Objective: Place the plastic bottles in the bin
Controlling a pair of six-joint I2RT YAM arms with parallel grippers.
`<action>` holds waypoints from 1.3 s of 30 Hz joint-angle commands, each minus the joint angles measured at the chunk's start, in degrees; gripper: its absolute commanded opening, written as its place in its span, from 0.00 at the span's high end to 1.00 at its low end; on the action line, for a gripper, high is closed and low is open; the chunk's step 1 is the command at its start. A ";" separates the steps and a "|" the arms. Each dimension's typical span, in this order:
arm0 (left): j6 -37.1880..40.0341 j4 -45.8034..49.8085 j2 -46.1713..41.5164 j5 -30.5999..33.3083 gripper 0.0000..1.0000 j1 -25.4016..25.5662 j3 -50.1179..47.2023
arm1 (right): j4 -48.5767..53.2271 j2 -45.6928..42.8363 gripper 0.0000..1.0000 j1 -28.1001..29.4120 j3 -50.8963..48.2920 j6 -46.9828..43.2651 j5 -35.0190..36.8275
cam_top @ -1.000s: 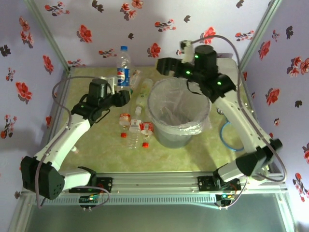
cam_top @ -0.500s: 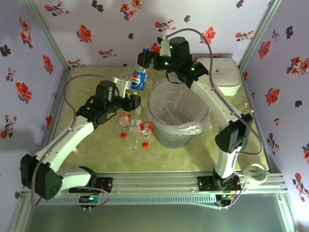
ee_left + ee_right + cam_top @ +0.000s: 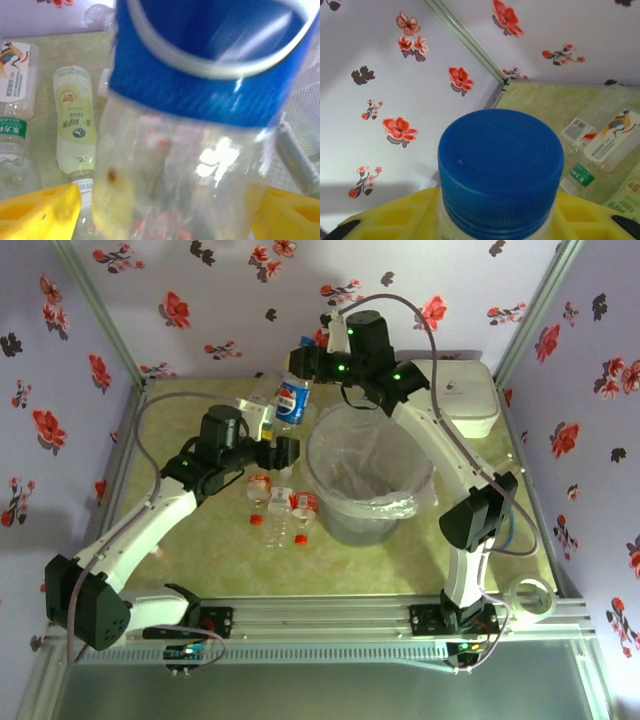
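Right gripper [image 3: 495,220] seems to pinch the blue bottle [image 3: 292,400] beside the bin [image 3: 350,522], to drop it in; left gripper [image 3: 162,212] gapes open.

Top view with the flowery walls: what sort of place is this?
Probably a robot test booth, not a home: flowered sheets stretched on a metal frame, a left arm and right arm bolted to a rail, and a bag-lined bin among plastic bottles.
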State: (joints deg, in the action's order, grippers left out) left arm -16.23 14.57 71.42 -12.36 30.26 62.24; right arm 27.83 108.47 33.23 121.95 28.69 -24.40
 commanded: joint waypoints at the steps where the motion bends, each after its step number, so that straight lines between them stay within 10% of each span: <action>1: -3.04 2.57 -2.83 0.19 0.01 -2.70 1.17 | 1.11 -1.81 0.61 -1.23 6.27 -4.52 4.71; 13: -12.24 11.28 -5.20 -0.29 0.06 -13.75 -8.41 | 6.44 -15.90 0.64 -6.87 5.63 -13.91 13.32; 33: -11.74 2.34 8.57 -3.64 0.18 -13.29 -16.13 | -6.03 -29.08 0.70 -2.83 -44.61 -17.53 19.34; 39: -9.99 4.14 10.14 -3.64 0.18 -12.77 -15.76 | -7.64 -29.40 0.35 -2.65 -48.69 -15.06 21.55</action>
State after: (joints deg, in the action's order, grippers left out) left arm -27.88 17.61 80.14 -15.03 16.93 46.59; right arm 25.15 80.64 30.06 72.95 12.05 -4.95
